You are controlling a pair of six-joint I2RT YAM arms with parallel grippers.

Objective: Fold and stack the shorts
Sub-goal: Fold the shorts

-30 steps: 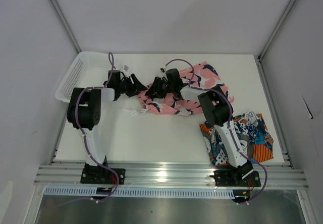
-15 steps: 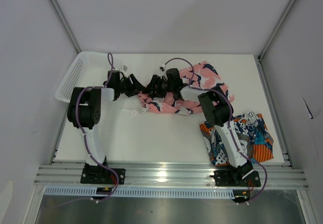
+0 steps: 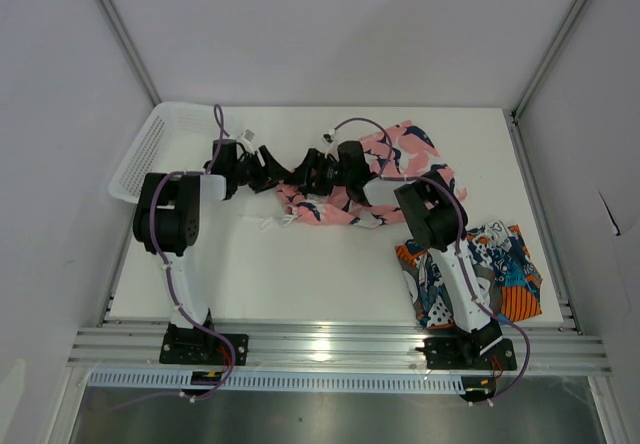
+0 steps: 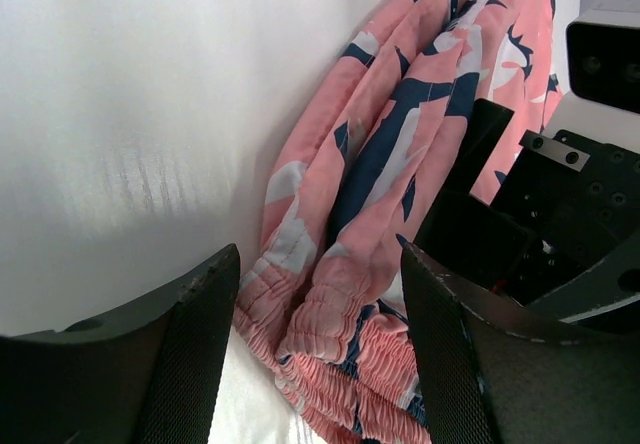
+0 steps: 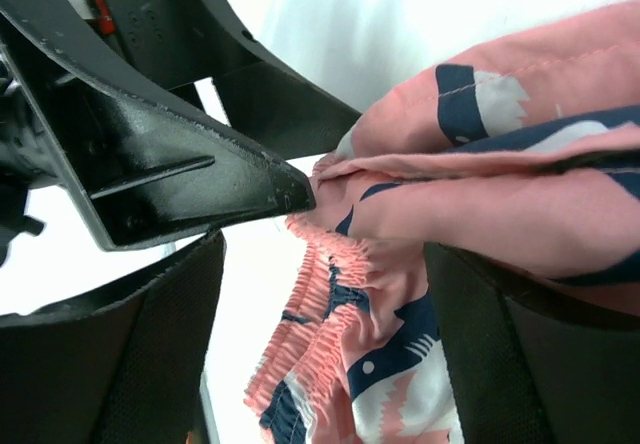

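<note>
Here, pink shorts (image 4: 400,114) within left hand (image 4: 318,264).

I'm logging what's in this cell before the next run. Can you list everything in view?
pink shorts: one pair, pink with navy-and-white shapes, bunched at the far middle of the table
printed shorts: one pair, blue, orange, white and grey, near right corner, partly hidden by the right arm
basket: one, white mesh, far left corner
table: one, white
left arm: black and white, base at the near edge
right arm: black and white, base at the near edge
left gripper: black, open, fingers either side of the pink waistband
right gripper: black, open, pink fabric between its fingers
</note>
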